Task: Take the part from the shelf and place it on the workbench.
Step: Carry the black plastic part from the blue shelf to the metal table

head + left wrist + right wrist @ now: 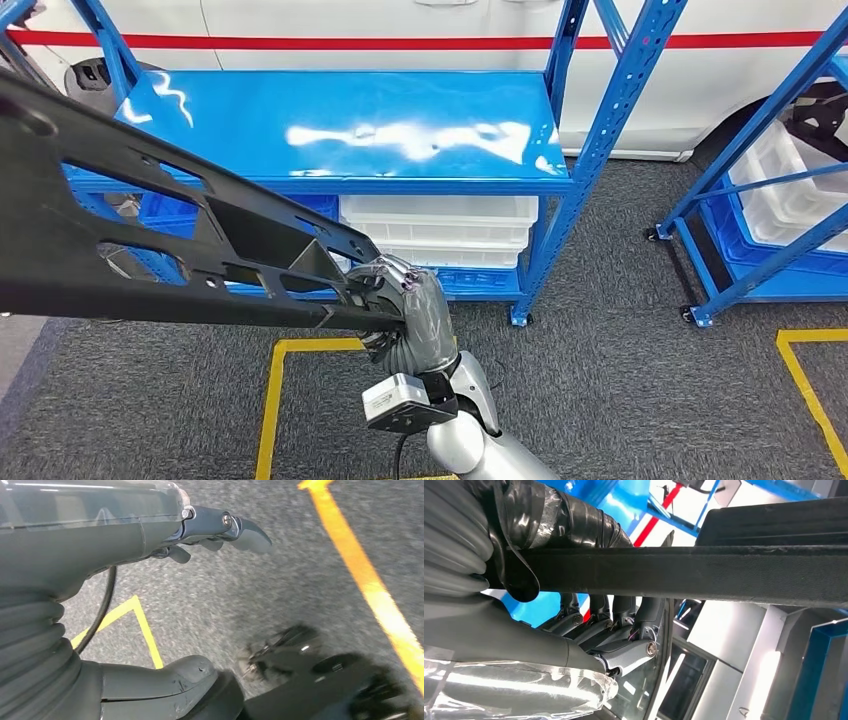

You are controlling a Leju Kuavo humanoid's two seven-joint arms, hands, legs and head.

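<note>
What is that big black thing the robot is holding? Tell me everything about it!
The black part is a long, flat frame piece, matte and dark, plastic or coated metal by its look. It has triangular cut-outs, ribs and small holes. It slants from the upper left of the head view down to the right hand, which grips its narrower end; the right wrist view shows the fingers wrapped around its edge. It hangs in the air in front of the blue shelf, above the grey carpet, touching nothing else in view.

High head view; wrist views close.
</note>
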